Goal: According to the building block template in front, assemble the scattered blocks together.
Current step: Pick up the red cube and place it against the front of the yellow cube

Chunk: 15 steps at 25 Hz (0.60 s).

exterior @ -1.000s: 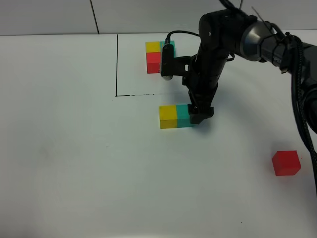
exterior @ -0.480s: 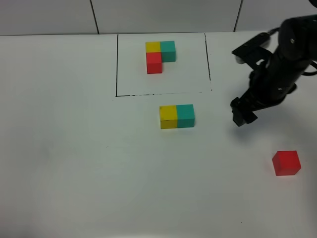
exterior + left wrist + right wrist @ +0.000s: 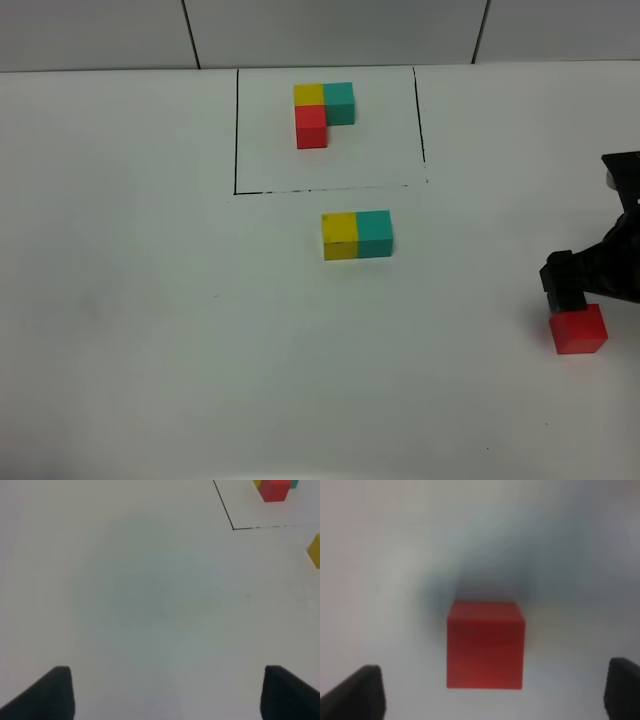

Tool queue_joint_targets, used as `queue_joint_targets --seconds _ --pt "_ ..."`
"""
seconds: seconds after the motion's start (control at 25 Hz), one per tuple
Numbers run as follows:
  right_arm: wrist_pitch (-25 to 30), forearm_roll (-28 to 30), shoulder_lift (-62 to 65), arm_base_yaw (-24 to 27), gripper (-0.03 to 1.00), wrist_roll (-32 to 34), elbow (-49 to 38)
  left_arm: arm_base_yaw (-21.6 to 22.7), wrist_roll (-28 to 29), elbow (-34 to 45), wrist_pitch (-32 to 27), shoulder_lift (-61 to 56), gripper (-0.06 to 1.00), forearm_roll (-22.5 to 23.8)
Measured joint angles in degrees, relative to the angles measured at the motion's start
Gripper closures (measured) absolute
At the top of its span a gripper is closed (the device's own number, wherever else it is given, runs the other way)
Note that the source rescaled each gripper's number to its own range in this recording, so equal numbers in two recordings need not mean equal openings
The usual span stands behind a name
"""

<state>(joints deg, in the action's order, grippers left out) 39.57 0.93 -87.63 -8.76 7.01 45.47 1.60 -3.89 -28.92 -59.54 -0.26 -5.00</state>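
On the white table (image 3: 150,350), the template (image 3: 323,112) sits at 12 o'clock inside its black frame (image 3: 236,130). Just outside the frame toward 6 o'clock, the yellow cube (image 3: 339,236) and teal cube (image 3: 374,233) lie touching, teal at yellow's 3 o'clock. The red cube (image 3: 578,330) lies well apart at 4 o'clock. The right claw (image 3: 493,695) hangs over it with jaws spread wide on either side; in the blurred wrist view they seem not to touch it. The left claw (image 3: 170,692) is spread open above the table.
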Motion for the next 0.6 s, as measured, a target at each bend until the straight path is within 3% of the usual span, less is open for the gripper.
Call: queue_joint_targets --seconds 0.6 --pt "-8.4 -3.6 -3.6 0.5 0.17 -1.4 -5.5 0.0 0.0 0.0 0.0 0.0 0.24 0.0"
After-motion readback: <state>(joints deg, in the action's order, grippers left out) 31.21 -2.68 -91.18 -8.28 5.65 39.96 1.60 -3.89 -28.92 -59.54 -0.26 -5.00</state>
